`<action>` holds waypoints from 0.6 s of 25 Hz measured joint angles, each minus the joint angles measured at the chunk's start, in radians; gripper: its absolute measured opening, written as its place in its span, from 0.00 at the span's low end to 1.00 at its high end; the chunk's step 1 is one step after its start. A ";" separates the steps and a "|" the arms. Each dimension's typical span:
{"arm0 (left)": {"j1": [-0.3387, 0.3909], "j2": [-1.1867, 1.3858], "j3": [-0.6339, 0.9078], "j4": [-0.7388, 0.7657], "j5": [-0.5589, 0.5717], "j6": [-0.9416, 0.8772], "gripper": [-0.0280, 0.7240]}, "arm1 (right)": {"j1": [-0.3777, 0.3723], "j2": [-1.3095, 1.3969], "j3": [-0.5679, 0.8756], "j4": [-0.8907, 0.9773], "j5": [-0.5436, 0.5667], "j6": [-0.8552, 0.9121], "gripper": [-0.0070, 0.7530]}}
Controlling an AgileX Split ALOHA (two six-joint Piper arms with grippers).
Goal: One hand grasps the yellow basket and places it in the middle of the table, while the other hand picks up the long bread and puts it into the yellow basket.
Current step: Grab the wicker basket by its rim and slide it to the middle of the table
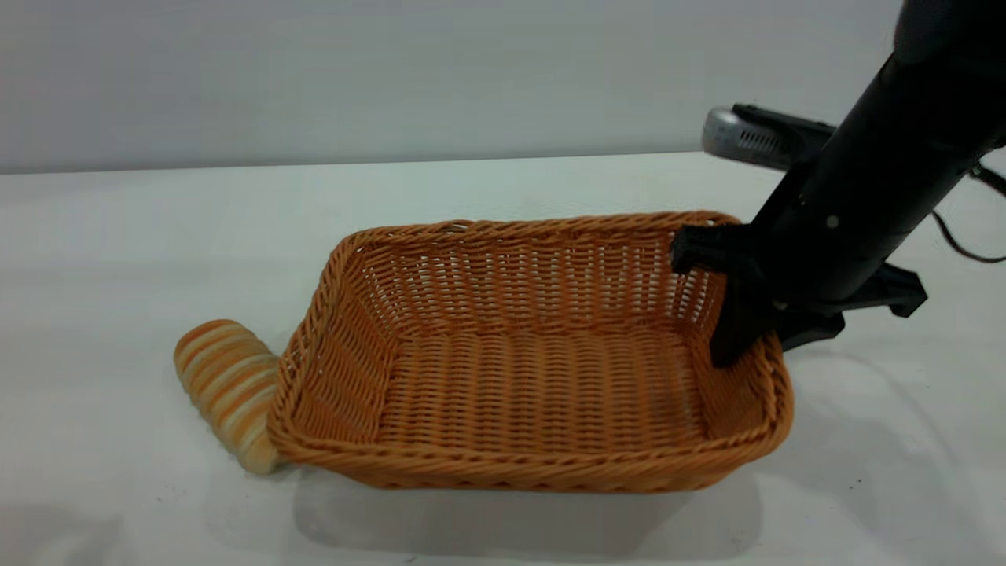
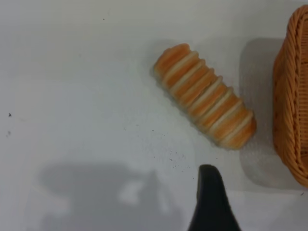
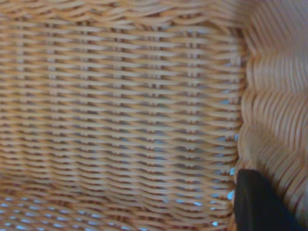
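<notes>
Gripping the right-hand wall of the yellow basket (image 1: 542, 354) at frame centre, the right gripper (image 1: 754, 330) straddles its rim in the exterior view, the long bread (image 1: 228, 383) touching its left end; the left wrist view shows one left gripper fingertip (image 2: 211, 202) near the bread, spread unclear; the right wrist view shows wicker

Right gripper (image 1: 747, 322) angled down, jaws clamped, left gripper (image 2: 210, 202) hovering well above the table
</notes>
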 joint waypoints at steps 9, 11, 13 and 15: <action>0.000 0.009 -0.001 -0.058 -0.018 -0.003 0.77 | 0.000 0.005 -0.011 0.018 -0.008 -0.169 0.72; 0.000 0.032 -0.013 -0.106 -0.018 -0.003 0.77 | 0.000 0.004 -0.011 0.010 0.023 -0.203 0.85; 0.000 0.068 -0.028 -0.147 -0.018 -0.003 0.77 | 0.000 -0.004 -0.011 -0.013 0.049 -0.228 0.91; 0.000 0.124 -0.046 -0.170 -0.017 -0.003 0.77 | 0.000 -0.031 -0.011 -0.048 0.065 -0.238 0.93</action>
